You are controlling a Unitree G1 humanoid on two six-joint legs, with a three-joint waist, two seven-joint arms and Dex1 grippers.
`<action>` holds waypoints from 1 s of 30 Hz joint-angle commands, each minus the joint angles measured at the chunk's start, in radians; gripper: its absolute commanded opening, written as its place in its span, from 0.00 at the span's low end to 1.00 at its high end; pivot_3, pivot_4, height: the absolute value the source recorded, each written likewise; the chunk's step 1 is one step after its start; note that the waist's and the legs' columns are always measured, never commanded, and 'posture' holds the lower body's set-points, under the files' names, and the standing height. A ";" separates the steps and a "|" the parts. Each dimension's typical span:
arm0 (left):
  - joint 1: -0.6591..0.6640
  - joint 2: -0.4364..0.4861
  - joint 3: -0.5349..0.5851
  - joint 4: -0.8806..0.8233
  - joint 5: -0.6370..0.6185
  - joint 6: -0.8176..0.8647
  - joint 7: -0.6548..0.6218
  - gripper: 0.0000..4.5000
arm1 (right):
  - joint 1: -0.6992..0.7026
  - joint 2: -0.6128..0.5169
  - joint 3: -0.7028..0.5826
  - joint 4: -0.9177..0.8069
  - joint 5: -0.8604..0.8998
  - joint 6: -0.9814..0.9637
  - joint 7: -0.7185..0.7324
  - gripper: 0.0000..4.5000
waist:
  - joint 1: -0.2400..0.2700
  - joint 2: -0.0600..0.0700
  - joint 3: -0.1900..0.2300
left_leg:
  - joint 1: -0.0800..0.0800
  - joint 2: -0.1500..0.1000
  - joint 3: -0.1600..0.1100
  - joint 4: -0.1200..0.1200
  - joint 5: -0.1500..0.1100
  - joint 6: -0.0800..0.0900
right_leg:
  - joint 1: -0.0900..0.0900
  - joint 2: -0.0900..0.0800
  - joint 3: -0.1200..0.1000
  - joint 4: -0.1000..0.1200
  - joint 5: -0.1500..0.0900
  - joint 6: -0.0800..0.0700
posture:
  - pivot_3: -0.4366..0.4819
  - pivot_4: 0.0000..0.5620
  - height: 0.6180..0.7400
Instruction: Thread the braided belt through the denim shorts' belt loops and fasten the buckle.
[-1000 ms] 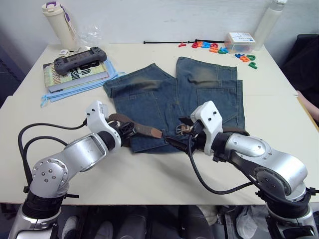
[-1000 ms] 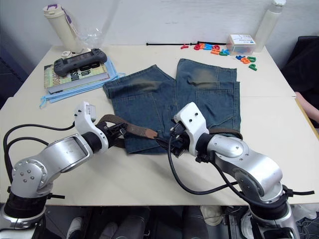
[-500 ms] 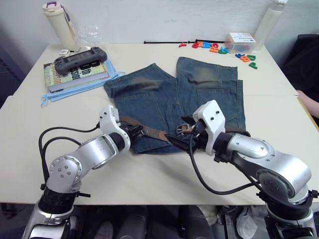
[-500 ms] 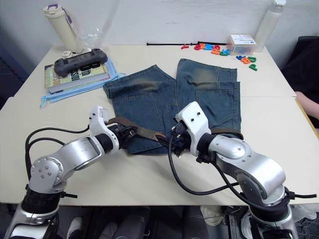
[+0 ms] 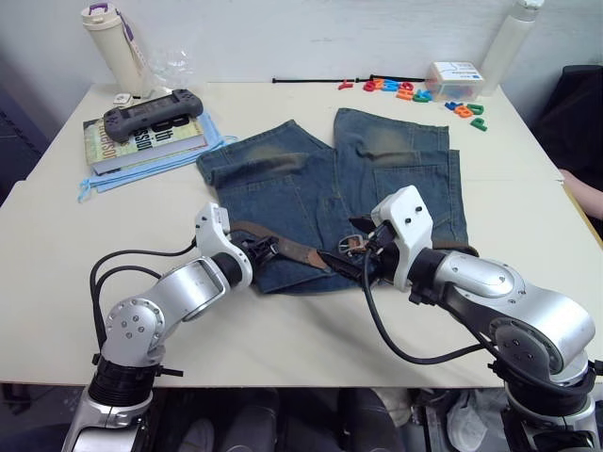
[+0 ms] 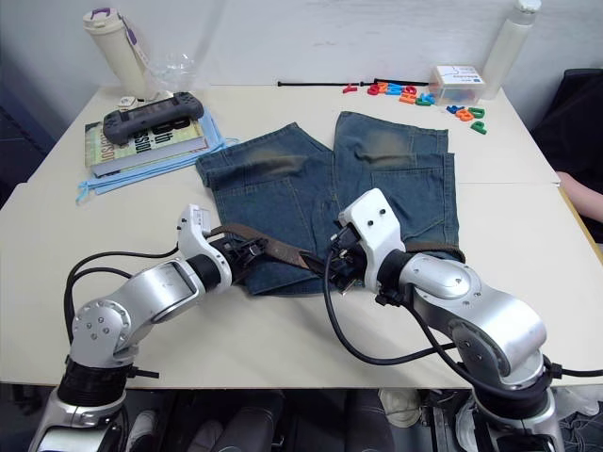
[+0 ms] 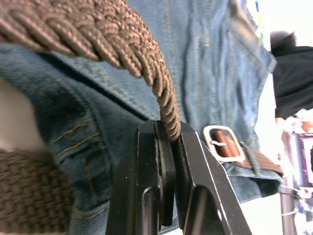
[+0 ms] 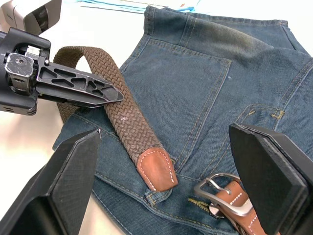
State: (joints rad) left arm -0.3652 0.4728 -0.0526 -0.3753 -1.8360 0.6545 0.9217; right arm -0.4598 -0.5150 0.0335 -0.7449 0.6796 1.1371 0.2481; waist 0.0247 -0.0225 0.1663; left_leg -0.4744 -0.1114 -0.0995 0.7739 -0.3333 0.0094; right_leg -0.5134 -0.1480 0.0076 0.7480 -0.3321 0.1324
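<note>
Left gripper (image 7: 168, 147) clenched on braided belt (image 8: 120, 117) over waistband of denim shorts (image 5: 377, 179) spread on table (image 5: 283, 348). Right gripper (image 8: 161, 196) released, fingers wide, hovering above buckle (image 8: 222, 188) beside belt's leather tip.

- game controller (image 5: 151, 112) on book (image 5: 139, 141), far left of table (image 5: 57, 245)
- cream bottle (image 5: 113, 45) behind it
- coloured letters (image 5: 415, 91) + small box (image 5: 452, 77) far right
</note>
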 commanded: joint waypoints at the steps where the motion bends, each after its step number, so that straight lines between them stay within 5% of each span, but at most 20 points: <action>1: 0.010 0.025 0.054 -0.024 -0.033 -0.002 -0.009 0.00 | 0.003 0.015 -0.013 -0.042 0.004 -0.007 -0.010 0.99 | -0.001 0.000 0.000 | 0.000 0.000 0.000 0.000 0.000 0.000 | 0.000 0.000 0.000 0.000 0.000 0.000 | 0.48 0.27 0.30; 7: 0.037 0.069 0.111 -0.083 -0.136 -0.003 0.075 0.00 | 0.007 0.035 0.002 -0.037 -0.002 -0.021 -0.013 0.99 | -0.003 0.000 0.000 | 0.000 0.001 0.000 0.000 0.000 0.000 | 0.000 0.000 0.000 0.001 0.000 0.000 | 0.48 0.27 0.30; 15: 0.035 -0.001 0.112 -0.118 -0.136 -0.002 0.187 0.00 | 0.007 0.050 0.015 -0.030 -0.009 -0.027 -0.011 0.99 | -0.002 0.000 0.000 | 0.000 0.000 0.000 0.002 0.000 0.000 | 0.000 0.000 0.000 0.001 0.000 0.000 | 0.48 0.27 0.30; 19: 0.048 0.048 0.117 -0.104 -0.136 0.026 0.170 0.00 | 0.012 0.045 0.012 -0.033 -0.012 -0.029 -0.008 0.99 | -0.002 0.000 0.000 | 0.000 0.001 0.000 0.002 0.000 0.000 | 0.000 0.001 0.000 0.003 0.000 0.000 | 0.48 0.27 0.30; 23: 0.076 0.157 0.177 -0.040 -0.118 0.087 -0.043 0.00 | 0.030 0.020 0.011 -0.030 -0.032 -0.046 0.010 0.99 | -0.003 0.000 0.000 | 0.000 0.001 0.000 0.003 0.000 0.000 | -0.001 0.001 0.000 0.003 0.000 -0.001 | 0.48 0.27 0.30; 30: 0.158 0.179 0.216 -0.021 -0.038 0.161 -0.468 0.00 | 0.041 0.001 0.009 -0.013 -0.059 -0.078 0.027 0.99 | -0.002 0.000 0.000 | -0.001 0.000 0.000 0.003 0.000 0.000 | -0.001 0.000 0.000 0.003 -0.001 -0.002 | 0.48 0.27 0.30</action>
State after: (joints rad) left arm -0.2246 0.6520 0.1525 -0.3756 -1.8981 0.7943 0.5647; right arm -0.4185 -0.5034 0.0577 -0.7427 0.6341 1.0885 0.2682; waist 0.0226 -0.0226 0.1662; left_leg -0.4750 -0.1111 -0.0995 0.7768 -0.3337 0.0098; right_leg -0.5140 -0.1481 0.0075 0.7505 -0.3330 0.1308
